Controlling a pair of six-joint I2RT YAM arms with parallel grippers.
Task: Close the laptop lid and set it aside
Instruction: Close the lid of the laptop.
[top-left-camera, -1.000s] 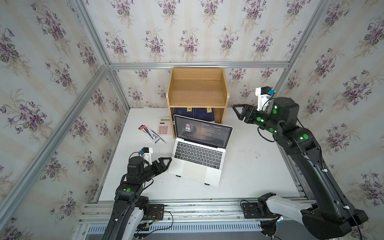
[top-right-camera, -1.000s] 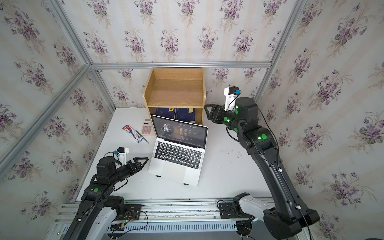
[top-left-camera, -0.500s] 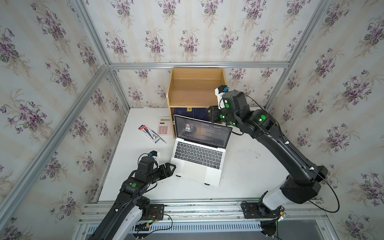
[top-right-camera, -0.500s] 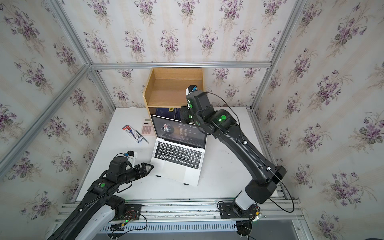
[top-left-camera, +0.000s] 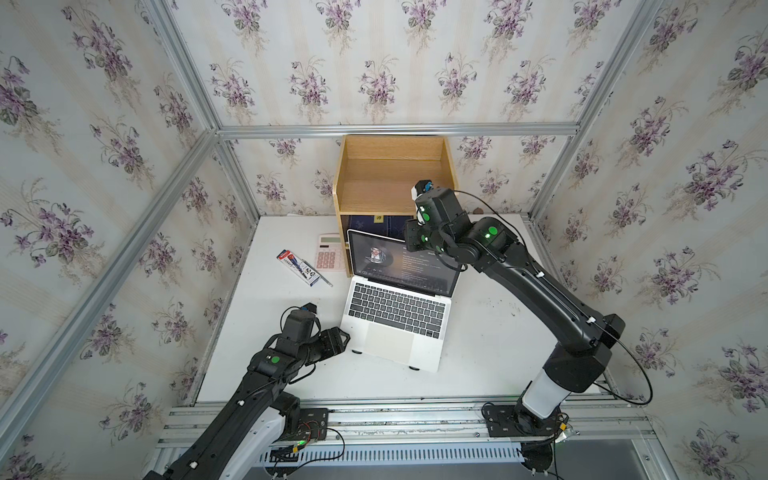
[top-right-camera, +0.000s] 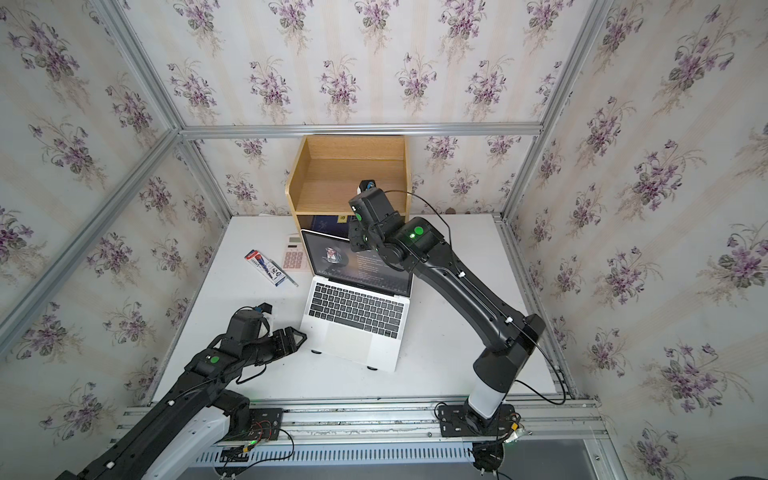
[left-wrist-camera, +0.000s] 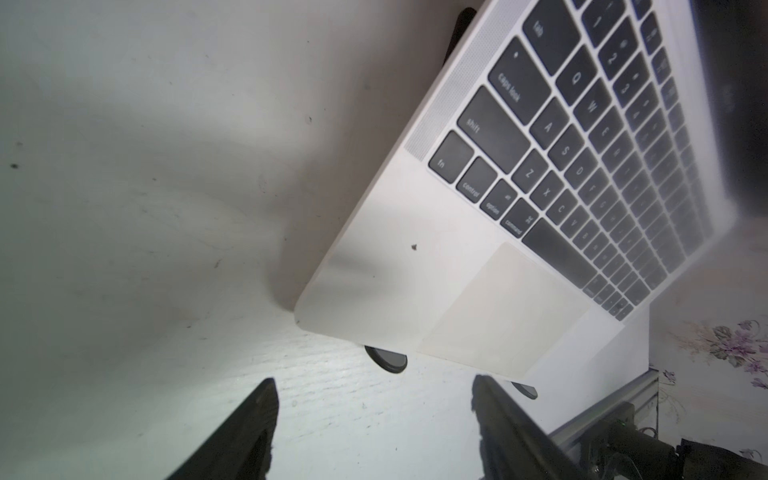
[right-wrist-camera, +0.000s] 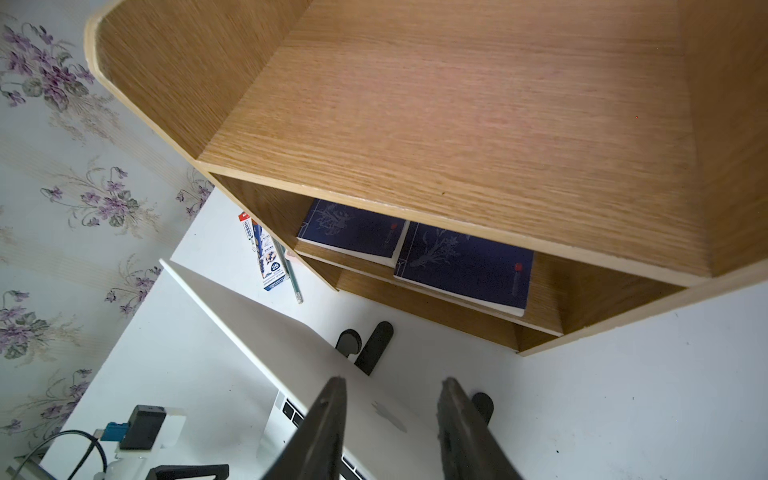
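The silver-white laptop stands open in mid-table, raised on small black feet. Its lid is upright with the screen lit. My right gripper hovers at the lid's top edge, open; the lid's white back with its logo shows between the fingers. My left gripper is low on the table by the laptop's front left corner, open, with only bare table between its fingers.
A wooden shelf stands right behind the laptop, with dark blue books in its lower bay. A pinkish calculator and a pencil box lie left of the lid. Walls enclose the table on three sides.
My right arm swung in from the back right to the lid's top edge, its jaws narrowing. My left gripper sank lower by the laptop's front left corner and narrowed.
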